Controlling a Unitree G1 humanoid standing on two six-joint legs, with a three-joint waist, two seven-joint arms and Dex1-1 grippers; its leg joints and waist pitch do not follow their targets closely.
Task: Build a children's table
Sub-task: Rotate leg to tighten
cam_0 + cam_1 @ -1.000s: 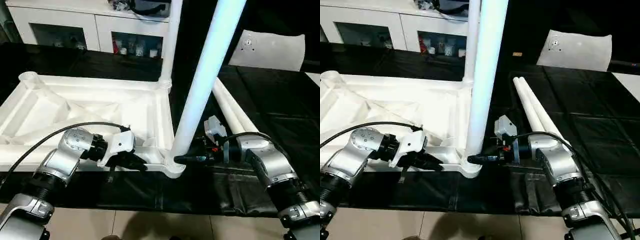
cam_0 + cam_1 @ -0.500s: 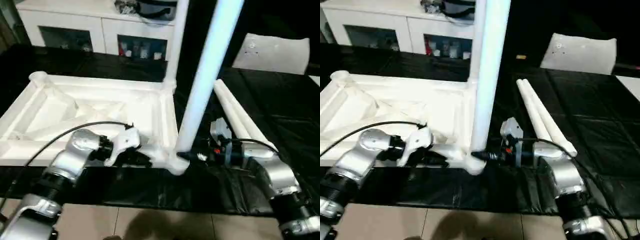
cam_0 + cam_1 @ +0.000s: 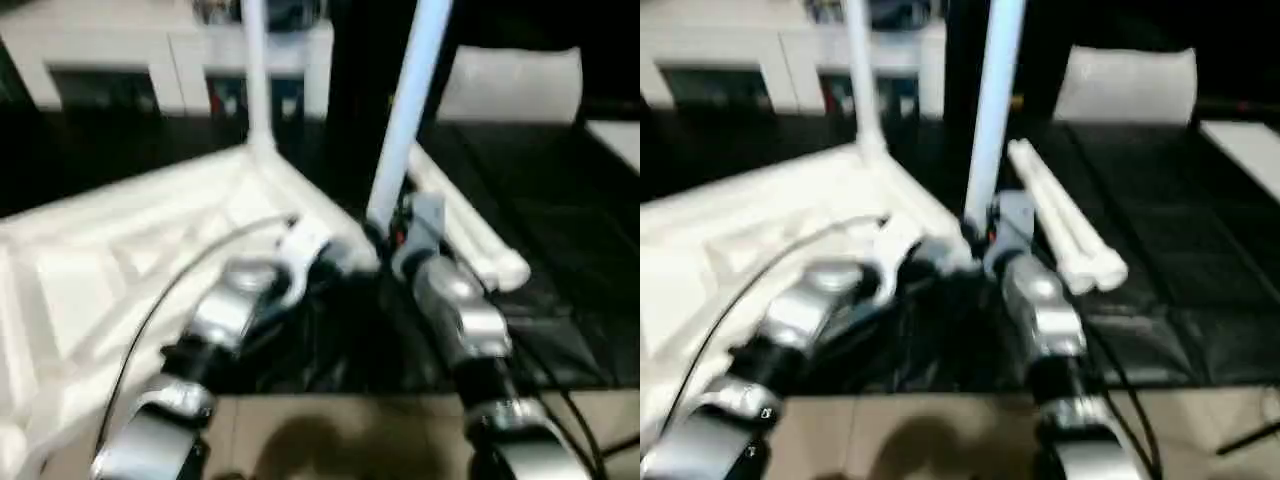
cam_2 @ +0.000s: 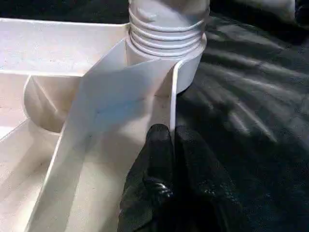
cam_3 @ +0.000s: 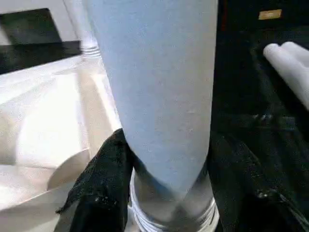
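Note:
The white tabletop [image 3: 90,270] lies underside up, turned so that one corner points toward me. One leg [image 3: 255,80] stands in its far corner socket. A second leg [image 3: 405,110] stands upright in the near corner socket [image 4: 166,48], screwed in at its threaded base. My right gripper [image 5: 166,145] is shut on this leg just above the socket, a black finger [image 5: 104,183] on each side. My left gripper [image 4: 168,137] is shut on the tabletop's thin rim wall right beside that socket. Two more legs [image 3: 465,230] lie side by side on the black cover to the right.
A white pillow-like block [image 3: 510,85] rests at the back right on the black table cover [image 3: 560,200]. White cabinets [image 3: 150,60] stand behind the table. The table's front edge and the tiled floor [image 3: 330,440] are just below my forearms.
The camera has shifted. The tabletop has swung round counter-clockwise, and its far leg now stands further left. My left gripper has kept its hold, my right gripper has closed on the near leg anew, and both have moved with the near corner.

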